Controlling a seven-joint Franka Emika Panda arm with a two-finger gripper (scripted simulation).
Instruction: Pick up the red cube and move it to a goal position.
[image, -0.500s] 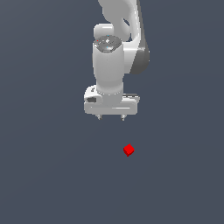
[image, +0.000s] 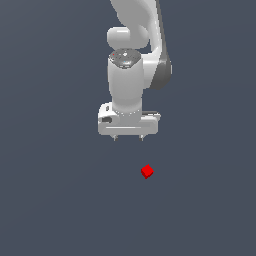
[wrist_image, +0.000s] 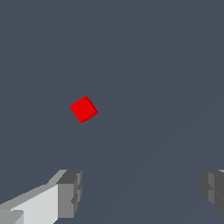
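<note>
The red cube (image: 147, 171) sat alone on the flat grey floor (image: 50, 200) in the exterior view, below the white gripper (image: 128, 138) and slightly to that view's right, well apart from it. In the wrist view, the red cube (wrist_image: 83, 109) lay turned corner-on beyond the fingertips (wrist_image: 70, 192), and the jaws stood spread wide, holding nothing.

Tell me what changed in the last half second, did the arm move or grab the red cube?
Very little changed. The tool hangs open at about the same height, perhaps a touch lower, and it took hold of nothing. The red cube lies where it was on the grey floor, apart from the fingers, below the tool and toward the exterior view's right.
</note>
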